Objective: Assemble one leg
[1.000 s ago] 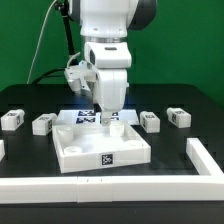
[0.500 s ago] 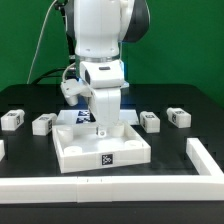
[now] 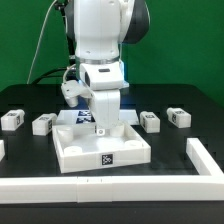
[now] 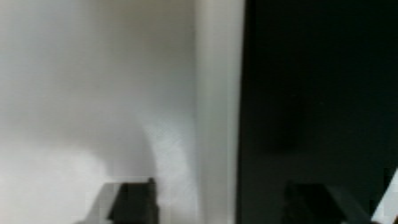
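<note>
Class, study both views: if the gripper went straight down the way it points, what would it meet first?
Most likely the edge of the white tray-like piece, right under the gripper; the wrist view shows black table beside it, so depth leaves some doubt.

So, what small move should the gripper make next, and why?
Probably close the fingers. In the exterior view the gripper is low at the far wall of the white tray. In the wrist view its fingers are apart, with what looks like that wall's edge between them. All four legs lie loose beside the tray, so it seems to be grasping the tray first.
</note>
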`<state>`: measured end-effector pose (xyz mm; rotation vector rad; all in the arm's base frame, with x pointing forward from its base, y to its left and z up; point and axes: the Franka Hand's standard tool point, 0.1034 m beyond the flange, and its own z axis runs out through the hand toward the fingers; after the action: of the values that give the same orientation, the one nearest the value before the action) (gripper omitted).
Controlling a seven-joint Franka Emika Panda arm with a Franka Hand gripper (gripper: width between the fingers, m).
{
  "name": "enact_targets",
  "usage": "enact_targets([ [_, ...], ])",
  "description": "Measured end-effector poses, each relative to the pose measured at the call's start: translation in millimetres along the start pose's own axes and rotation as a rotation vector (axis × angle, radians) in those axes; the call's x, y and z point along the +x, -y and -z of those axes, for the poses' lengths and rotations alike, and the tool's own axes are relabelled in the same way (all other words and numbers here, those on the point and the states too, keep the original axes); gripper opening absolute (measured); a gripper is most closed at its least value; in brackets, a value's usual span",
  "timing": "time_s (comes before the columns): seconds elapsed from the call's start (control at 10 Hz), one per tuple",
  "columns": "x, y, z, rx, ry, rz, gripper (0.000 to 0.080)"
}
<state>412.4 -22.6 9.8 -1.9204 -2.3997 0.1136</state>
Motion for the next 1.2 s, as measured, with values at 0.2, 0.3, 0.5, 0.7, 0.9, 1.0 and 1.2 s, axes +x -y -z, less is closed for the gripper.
enact_targets([
  [0.2, 0.0, 0.0, -0.1, 0.0, 0.0, 0.0, 0.0075],
  [0.3, -0.2, -1.7, 1.0, -0.008, 0.001, 0.0, 0.0075],
  [0.5, -0.3, -2.6, 1.4, -0.012, 0.001, 0.0, 0.0063],
  [0.7, -0.3, -2.9, 1.5, -0.014, 0.001, 0.0, 0.0063],
  [0.9, 0.0, -3.4, 1.6, -0.015, 0.001, -0.004, 0.0063],
  [1.0, 3.3, -6.7, 1.8, -0.027, -0.001, -0.039, 0.0063],
  [1.2, 11.5, -19.7, 2.0, -0.04, -0.005, -0.089, 0.0064],
])
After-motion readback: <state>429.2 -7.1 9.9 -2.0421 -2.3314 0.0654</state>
